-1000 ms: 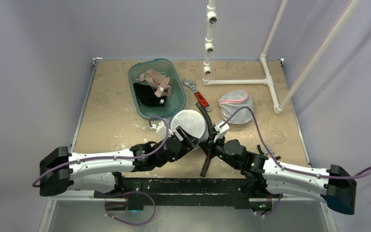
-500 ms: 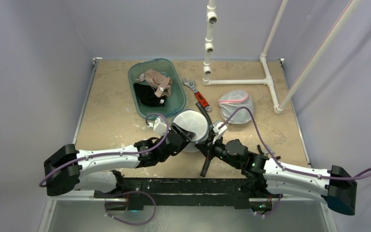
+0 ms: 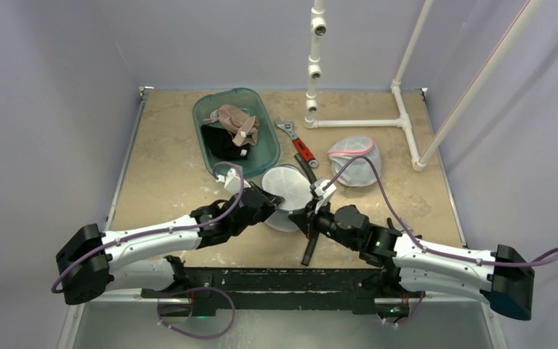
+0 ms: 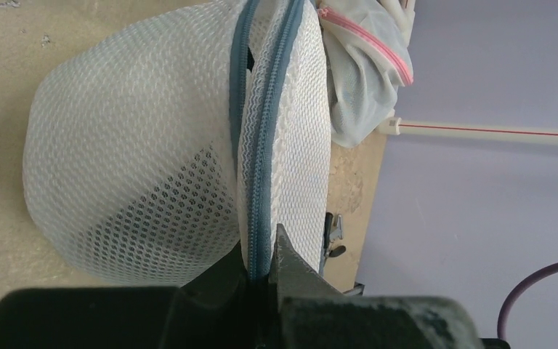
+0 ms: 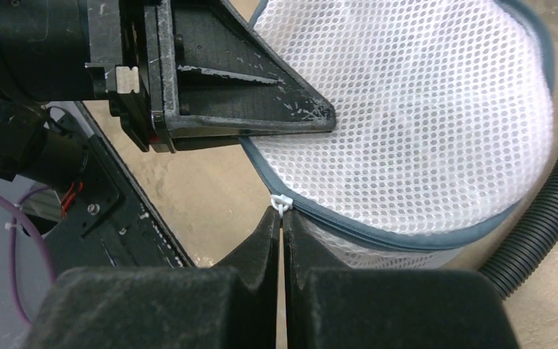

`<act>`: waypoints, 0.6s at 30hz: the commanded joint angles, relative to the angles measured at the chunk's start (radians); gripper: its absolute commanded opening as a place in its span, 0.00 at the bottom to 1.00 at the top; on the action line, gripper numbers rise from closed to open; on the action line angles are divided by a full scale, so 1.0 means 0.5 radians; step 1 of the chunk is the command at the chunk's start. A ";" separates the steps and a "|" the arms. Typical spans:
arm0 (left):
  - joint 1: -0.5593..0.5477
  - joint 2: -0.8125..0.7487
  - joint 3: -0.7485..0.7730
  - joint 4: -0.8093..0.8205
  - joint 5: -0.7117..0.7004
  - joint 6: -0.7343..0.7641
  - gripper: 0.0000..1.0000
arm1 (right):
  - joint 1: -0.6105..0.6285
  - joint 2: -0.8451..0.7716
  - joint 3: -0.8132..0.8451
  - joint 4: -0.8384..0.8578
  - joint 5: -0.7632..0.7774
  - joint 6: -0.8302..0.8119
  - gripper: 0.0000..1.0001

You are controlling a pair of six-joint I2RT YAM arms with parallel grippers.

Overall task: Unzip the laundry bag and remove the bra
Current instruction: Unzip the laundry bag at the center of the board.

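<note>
L claw (image 4: pixel 261 256) clamped laundry bag (image 4: pixel 131 160) at zip seam (image 4: pixel 259 174); R claw (image 5: pixel 282 218) pinched zip pull (image 5: pixel 281 200), track curving rightward round rim.

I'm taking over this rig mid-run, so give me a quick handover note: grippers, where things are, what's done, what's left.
Left gripper: shut on the laundry bag at its zipper.
Right gripper: shut on the white zipper pull.
Bag: on the table, centre.
Done: both grips set; zipper looks partly open.
Left: finish opening the zipper, take out the bra (not visible).
</note>
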 commanded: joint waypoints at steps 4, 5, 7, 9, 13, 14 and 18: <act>0.136 -0.157 0.041 -0.230 0.101 0.341 0.00 | 0.005 -0.052 0.092 -0.217 0.201 0.034 0.00; 0.149 -0.173 0.037 -0.240 0.122 0.375 0.00 | 0.005 -0.057 0.085 -0.233 0.224 0.041 0.00; 0.181 -0.198 0.037 -0.273 0.159 0.442 0.00 | 0.004 -0.057 0.076 -0.266 0.268 0.063 0.00; 0.214 -0.220 0.022 -0.279 0.203 0.493 0.00 | 0.004 -0.059 0.062 -0.283 0.306 0.086 0.00; 0.265 -0.272 -0.003 -0.270 0.274 0.564 0.00 | 0.002 -0.069 0.025 -0.295 0.396 0.145 0.00; 0.278 -0.282 -0.006 -0.264 0.298 0.588 0.00 | 0.002 -0.067 0.019 -0.303 0.421 0.160 0.00; 0.340 -0.287 0.002 -0.245 0.432 0.697 0.00 | -0.005 -0.053 -0.005 -0.315 0.511 0.236 0.00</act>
